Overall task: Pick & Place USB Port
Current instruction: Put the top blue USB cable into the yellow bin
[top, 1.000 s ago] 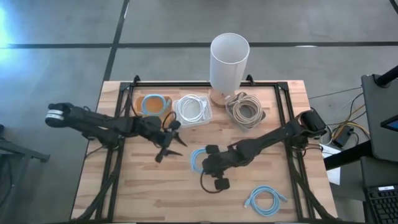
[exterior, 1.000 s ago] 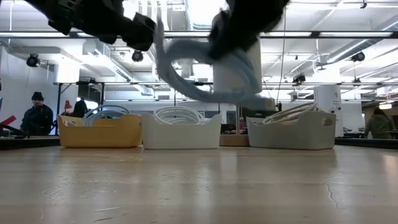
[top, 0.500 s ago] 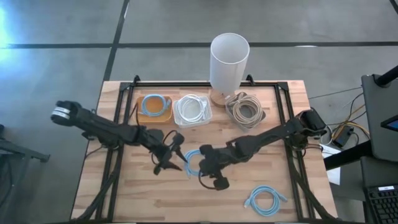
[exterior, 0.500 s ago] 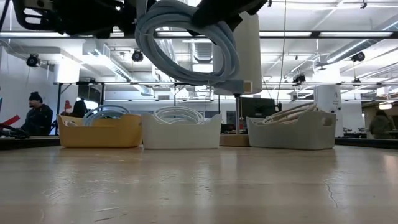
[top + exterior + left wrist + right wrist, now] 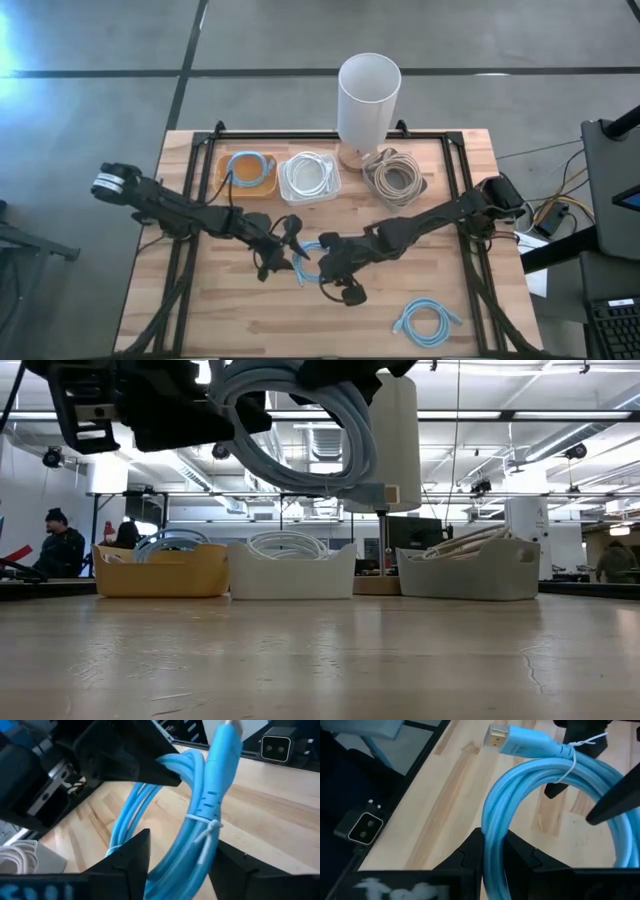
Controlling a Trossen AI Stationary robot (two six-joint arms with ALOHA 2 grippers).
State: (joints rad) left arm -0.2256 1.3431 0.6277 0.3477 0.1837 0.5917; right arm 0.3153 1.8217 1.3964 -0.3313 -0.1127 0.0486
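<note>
Big white cylinder (image 5: 369,103) stands at the table's (image 5: 470,318) far edge, three bins in front — yellow (image 5: 247,175), white (image 5: 309,178), grey (image 5: 396,178) — each holding coiled cable. My right gripper (image 5: 327,262) is pinched shut on the blue cable coil (image 5: 309,260), lifted mid-table. My left gripper (image 5: 283,250) has its fingers spread around the same coil — touching it, I think; hard to tell. Spare blue coil (image 5: 426,322) lies near the front edge.

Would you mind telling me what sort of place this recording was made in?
Most likely a robotics lab or open workshop. Beyond the wooden table the low view shows exposed ceiling ducts and strip lights, a seated person at a bench, and bins of coiled cables sorted for the arms.
</note>
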